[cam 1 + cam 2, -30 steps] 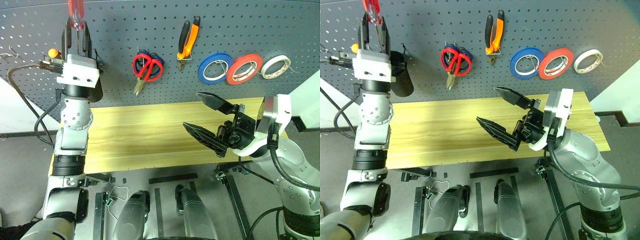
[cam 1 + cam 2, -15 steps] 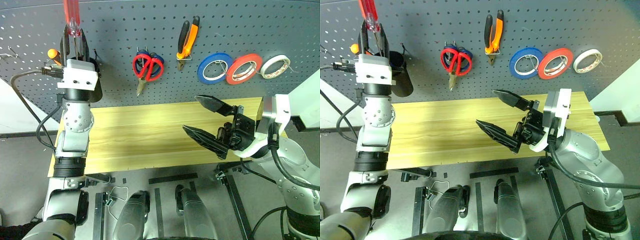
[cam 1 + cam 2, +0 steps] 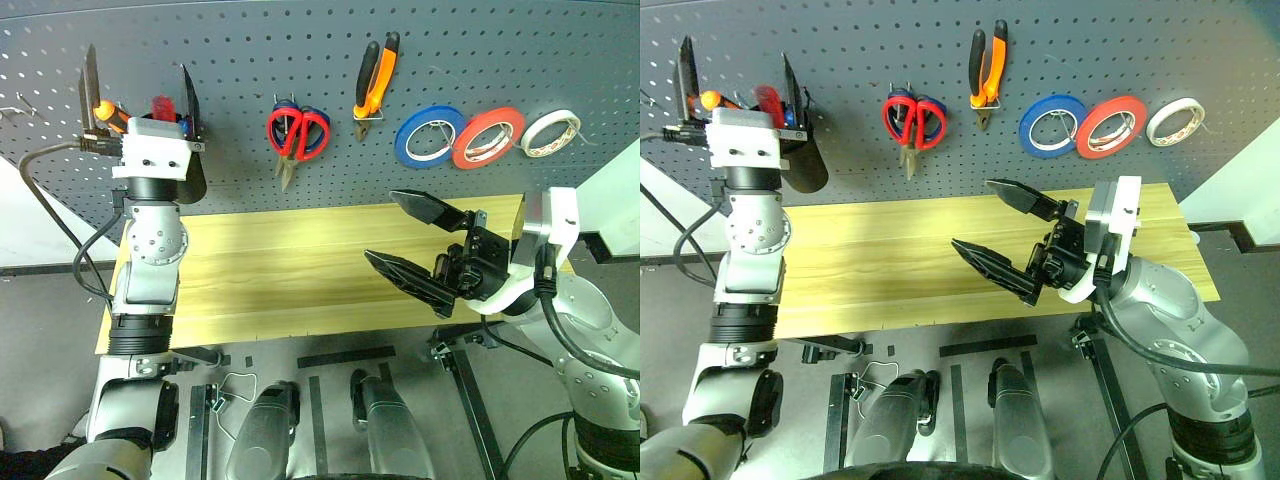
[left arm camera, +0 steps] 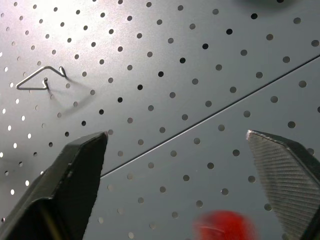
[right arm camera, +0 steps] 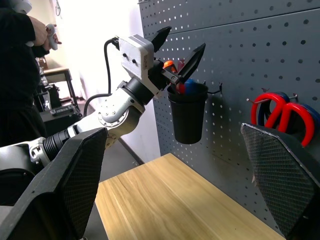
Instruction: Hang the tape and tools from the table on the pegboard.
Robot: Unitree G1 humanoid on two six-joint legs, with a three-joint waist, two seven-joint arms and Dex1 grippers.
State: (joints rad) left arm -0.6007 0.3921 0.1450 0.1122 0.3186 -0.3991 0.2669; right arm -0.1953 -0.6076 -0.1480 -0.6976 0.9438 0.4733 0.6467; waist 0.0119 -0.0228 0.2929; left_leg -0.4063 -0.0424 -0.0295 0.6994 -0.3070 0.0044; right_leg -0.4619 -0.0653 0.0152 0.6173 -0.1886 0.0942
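The left gripper [image 3: 135,100] was raised against the pegboard [image 3: 480,50] with its two fingers spread wide, pinching nothing. Just below it hung a black cup [image 5: 188,112] on a hook, and the red-handled screwdriver [image 3: 768,100] stood inside it beside an orange-handled one [image 3: 108,110]. The red scissors [image 3: 297,133], the pliers [image 3: 376,80] and the red tape [image 3: 487,137] hung on hooks farther along the board, the tape between a blue roll [image 3: 430,136] and a white roll [image 3: 550,133]. The table [image 3: 300,270] lay bare of tools.

The right gripper [image 3: 410,240] hovered over the table with its fingers also spread and holding nothing.

Judging by this, the screwdriver seemed to be the last item, and the step in hand was to get the left arm away cleanly. That would best be done by lifting straight up and back from the board with the fingers kept apart, so neither fingertip catches a handle or knocks the cup off its hook. A nearby bare wire hook [image 4: 40,77] would also need a wide berth
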